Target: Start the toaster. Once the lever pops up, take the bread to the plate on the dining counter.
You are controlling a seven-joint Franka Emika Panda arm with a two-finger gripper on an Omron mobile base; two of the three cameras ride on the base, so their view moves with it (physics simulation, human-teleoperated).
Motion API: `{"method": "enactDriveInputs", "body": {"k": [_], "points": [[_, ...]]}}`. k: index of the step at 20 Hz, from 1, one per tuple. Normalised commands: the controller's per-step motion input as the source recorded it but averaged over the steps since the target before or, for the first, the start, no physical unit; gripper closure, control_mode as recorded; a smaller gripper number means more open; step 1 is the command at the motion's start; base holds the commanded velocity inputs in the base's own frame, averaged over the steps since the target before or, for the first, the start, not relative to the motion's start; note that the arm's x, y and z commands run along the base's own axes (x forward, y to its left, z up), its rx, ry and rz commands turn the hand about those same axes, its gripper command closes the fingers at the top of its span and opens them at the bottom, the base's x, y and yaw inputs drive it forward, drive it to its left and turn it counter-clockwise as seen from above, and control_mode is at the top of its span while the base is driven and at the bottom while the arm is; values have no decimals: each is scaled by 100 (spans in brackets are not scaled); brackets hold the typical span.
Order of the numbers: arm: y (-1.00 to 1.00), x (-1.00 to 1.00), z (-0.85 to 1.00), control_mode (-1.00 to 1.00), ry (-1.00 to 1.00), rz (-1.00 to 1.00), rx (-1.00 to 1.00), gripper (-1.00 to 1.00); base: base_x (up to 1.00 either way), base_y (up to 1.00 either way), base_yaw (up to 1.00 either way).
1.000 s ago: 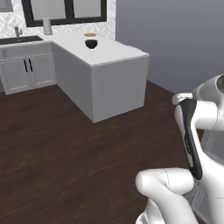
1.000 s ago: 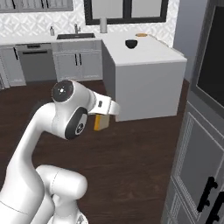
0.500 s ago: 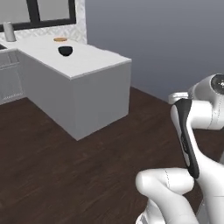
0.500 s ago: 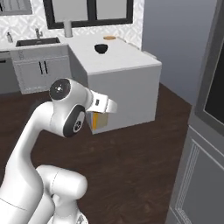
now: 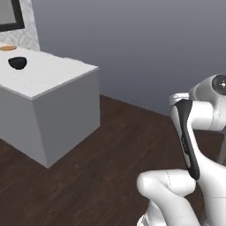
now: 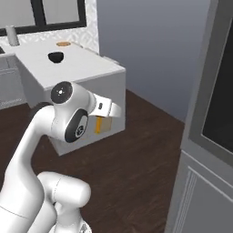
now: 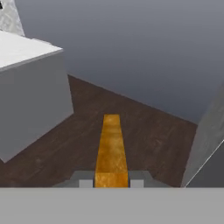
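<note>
The jaws (image 7: pixel 111 183) were clamped on the bread (image 7: pixel 111 151), which stood out ahead of them edge-on in the hand view, its golden-orange crust facing the camera. In the right base view the slice (image 6: pixel 103 125) hung just under the white hand, carried in the air over the dark wood floor (image 5: pixel 101 167) and beside the grey side of the dining counter (image 6: pixel 86 68).

The step in hand looked like the carry to the plate (the toasting part seemingly done, since the slice was out and held). The plate (image 6: pixel 63 44) lay at the far edge of the table, near the window wall, with a small black bowl (image 6: pixel 55 57) nearer the table's middle. To do it well, the grip should stay firm and level while the base turns, and the arm should lift the slice above the table's edge before reaching in, passing clear of the bowl and setting the bread down flat on the plate rather than dropping it from height.

Against the earlier pictures, the whole scene had slid leftward in both base views: the sink and grey cabinets had left the left base view and the table's near corner (image 5: pixel 95 68) had moved left, which reads as the base turning, not the things moving. The slice kept its place under the hand.
</note>
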Motion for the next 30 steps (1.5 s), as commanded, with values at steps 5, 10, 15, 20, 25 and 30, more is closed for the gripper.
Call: {"method": "enactDriveInputs", "body": {"k": [5, 10, 15, 20, 25, 30], "points": [[0, 0, 0, 100, 0, 0, 0, 100, 99, -16, -37], [0, 0, 0, 100, 0, 0, 0, 100, 100, -19, -34], [0, 0, 0, 100, 0, 0, 0, 100, 100, -27, -22], [0, 0, 0, 100, 0, 0, 0, 100, 100, -27, -13], [0, 0, 0, 100, 0, 0, 0, 100, 100, -3, -10], [0, 0, 0, 100, 0, 0, 0, 100, 100, 0, -9]]}}
